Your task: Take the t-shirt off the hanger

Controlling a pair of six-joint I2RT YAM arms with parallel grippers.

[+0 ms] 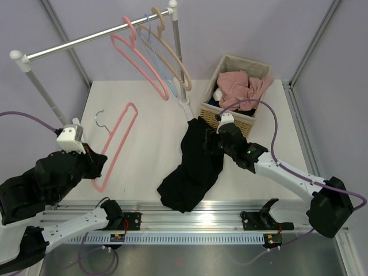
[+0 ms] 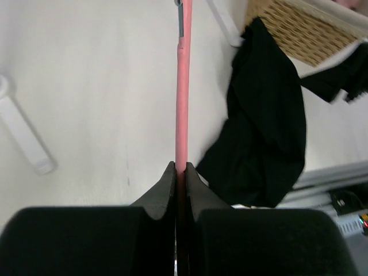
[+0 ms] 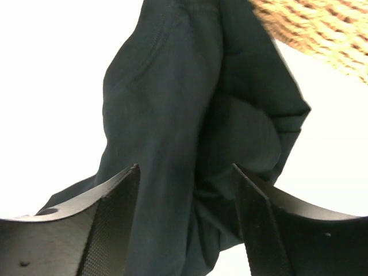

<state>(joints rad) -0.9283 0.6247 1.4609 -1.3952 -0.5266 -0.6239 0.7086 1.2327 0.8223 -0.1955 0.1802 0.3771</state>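
Black t-shirt (image 1: 192, 167) in a loose, crumpled heap on the white table (image 1: 149, 115), near the middle, stretched from beside the basket down toward the near edge. No hanger inside it. Slim pink hanger (image 2: 183, 86) with a silver hook held up above the table well to the left, apart from the shirt and bare of any cloth. Judged from this: removal itself done, shirt and hanger fully separated. Left to do: putting the hanger up on the rail and drawing the arms back.

Left tool (image 2: 179, 169) clenched on the lower end of the hanger's pink bar, fingers pressed tight against it. Right tool (image 3: 185, 168) above the upper part of the shirt, close to the basket, fingers spread wide with dark folds between and beyond them. Released, not pinching; contact with the fabric hard to tell.

Wicker basket (image 1: 247, 61) with a pale lining at the far right of the table, just beside the shirt's top end. Inside: a rumpled pink cloth (image 1: 247, 86) filling most of it, and something small and white (image 1: 219, 95) at the left, too hidden to name.

Behind, a clothes rail (image 1: 86, 38) with a thick pink hanger (image 1: 163, 94) and tan hangers (image 1: 185, 80).
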